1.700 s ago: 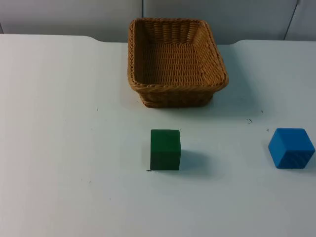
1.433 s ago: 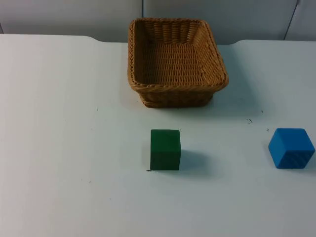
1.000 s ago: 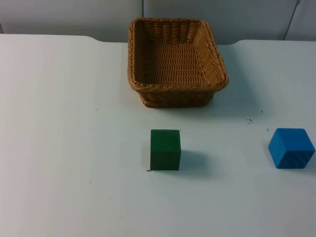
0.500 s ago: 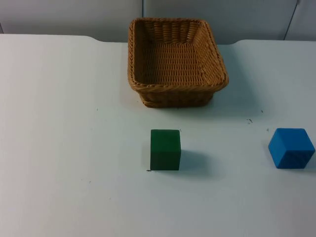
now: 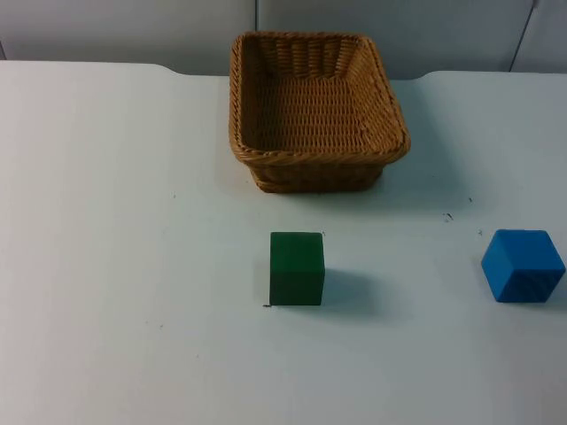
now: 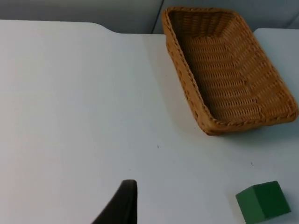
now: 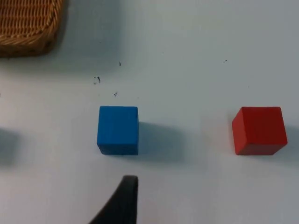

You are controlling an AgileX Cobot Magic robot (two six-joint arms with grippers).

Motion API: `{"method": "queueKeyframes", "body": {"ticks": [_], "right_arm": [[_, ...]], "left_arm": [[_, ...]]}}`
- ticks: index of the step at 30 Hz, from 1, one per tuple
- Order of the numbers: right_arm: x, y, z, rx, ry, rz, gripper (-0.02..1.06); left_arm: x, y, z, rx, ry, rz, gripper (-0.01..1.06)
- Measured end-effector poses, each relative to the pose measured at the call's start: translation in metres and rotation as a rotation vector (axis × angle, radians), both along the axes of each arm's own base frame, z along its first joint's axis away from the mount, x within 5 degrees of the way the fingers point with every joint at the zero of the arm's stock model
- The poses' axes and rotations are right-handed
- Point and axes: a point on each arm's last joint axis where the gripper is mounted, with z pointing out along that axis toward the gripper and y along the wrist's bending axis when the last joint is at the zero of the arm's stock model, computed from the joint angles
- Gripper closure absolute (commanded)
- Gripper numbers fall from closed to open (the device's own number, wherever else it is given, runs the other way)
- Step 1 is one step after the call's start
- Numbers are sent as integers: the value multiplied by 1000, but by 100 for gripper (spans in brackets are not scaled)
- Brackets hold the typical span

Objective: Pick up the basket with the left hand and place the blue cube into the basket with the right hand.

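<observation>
Looking down from the top: basket sits empty at the far middle of the counter, green cube in front of it, blue cube well off to the right. Nothing is lifted, so the task looks unstarted.

Left wrist: left gripper hangs above bare counter, well short of the basket; can't tell its opening. Next it needs the near rim.

Right wrist: right gripper is high above the counter, well short of the blue cube, red cube beside it; opening unclear.
</observation>
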Motion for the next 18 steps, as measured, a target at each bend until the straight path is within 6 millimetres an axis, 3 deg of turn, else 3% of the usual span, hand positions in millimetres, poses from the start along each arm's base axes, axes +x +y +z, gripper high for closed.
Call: {"method": "queueKeyframes", "body": {"ticks": [5, 12, 18], "right_arm": [[12, 0, -7, 7, 31, -1, 1], [30, 1, -22, 29, 116, -5, 1], [38, 1, -28, 35, 146, -6, 1]], "left_arm": [[38, -3, -8, -20, 31, -49, 0], [95, -5, -34, -53, 106, -92, 0], [128, -10, -51, -98, 140, -125, 1]]}}
